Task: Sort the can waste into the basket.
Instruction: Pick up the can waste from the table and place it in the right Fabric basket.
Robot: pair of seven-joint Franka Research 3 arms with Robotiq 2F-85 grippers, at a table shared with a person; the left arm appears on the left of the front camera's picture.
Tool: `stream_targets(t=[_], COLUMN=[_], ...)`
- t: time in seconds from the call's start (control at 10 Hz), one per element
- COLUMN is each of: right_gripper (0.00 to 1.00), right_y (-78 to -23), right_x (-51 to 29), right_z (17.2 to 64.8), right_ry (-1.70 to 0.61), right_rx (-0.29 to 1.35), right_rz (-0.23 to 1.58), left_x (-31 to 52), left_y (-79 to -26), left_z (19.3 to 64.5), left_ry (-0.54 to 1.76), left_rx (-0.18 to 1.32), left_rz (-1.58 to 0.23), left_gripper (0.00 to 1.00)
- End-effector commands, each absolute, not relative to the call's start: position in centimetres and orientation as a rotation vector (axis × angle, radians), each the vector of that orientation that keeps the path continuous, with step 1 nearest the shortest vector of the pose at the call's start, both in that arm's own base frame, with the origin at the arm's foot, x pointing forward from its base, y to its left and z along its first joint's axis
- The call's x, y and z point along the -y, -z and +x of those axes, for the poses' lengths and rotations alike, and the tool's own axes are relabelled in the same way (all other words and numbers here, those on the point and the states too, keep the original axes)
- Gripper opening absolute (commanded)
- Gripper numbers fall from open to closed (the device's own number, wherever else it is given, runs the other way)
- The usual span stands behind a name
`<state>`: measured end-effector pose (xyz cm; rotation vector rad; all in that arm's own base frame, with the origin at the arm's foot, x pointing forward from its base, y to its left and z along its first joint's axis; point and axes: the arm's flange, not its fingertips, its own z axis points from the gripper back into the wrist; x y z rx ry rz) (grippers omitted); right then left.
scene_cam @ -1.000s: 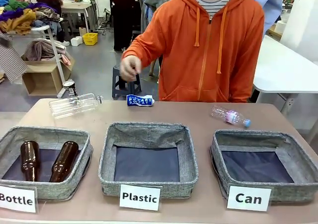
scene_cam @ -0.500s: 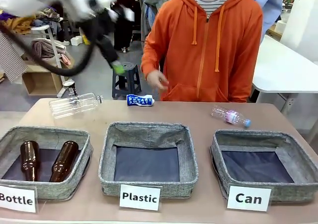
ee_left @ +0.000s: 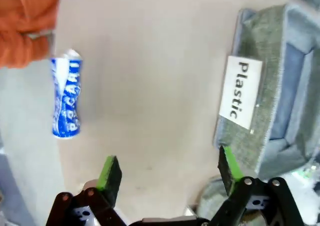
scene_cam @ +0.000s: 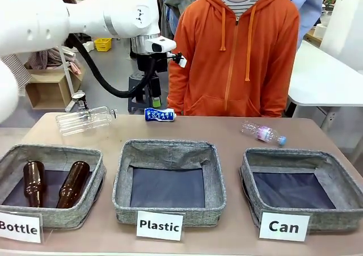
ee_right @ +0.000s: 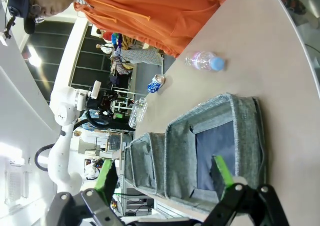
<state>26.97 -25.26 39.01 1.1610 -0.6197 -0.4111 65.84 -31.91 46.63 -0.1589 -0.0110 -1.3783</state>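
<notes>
A crushed blue can with white lettering lies on its side at the table's far edge, in front of the person in the orange hoodie. My left arm reaches in high above it. In the left wrist view my left gripper is open over bare tabletop, with the blue can up and to the left, apart from the fingers. A small dark can with a silver top appears to stand behind the large clear bottle. The grey "Can" basket sits front right with nothing in it. My right gripper is open near that basket.
The "Plastic" basket stands in the middle and the "Bottle" basket at the left holds two brown bottles. A large clear bottle lies far left and a small one far right. The person stands close behind the table.
My left arm has swung in from the upper left and now hangs over the blue can. The person's raised hand has dropped out of sight. The things on the table have not moved.
</notes>
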Motion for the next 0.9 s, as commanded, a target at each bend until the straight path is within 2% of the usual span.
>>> stream_targets(t=[0.0,0.1,0.4,0.5,0.8], right_gripper=[1.00,1.00,1.00,1.00,1.00], right_y=[-39.1,-39.1,-39.1,-39.1,-39.1], right_x=[25.4,25.4,25.4,25.4,25.4], right_z=[27.2,27.2,27.2,27.2,27.2], right_ry=[0.395,0.395,0.395,0.395,0.395], right_rx=[0.659,0.659,0.659,0.659,0.659], right_rz=[1.172,1.172,1.172,1.172,1.172], left_x=[31.5,31.9,31.8,32.6,33.0], left_y=[-48.7,-46.6,-46.6,-46.0,-42.2], left_z=[68.2,65.8,66.7,66.7,70.3], left_ry=[1.384,1.378,1.391,1.540,1.848], left_rx=[0.056,0.011,0.036,0.121,0.264], left_rz=[-0.249,-0.159,-0.182,-0.066,0.106], left_gripper=[1.00,1.00,1.00,1.00,1.00])
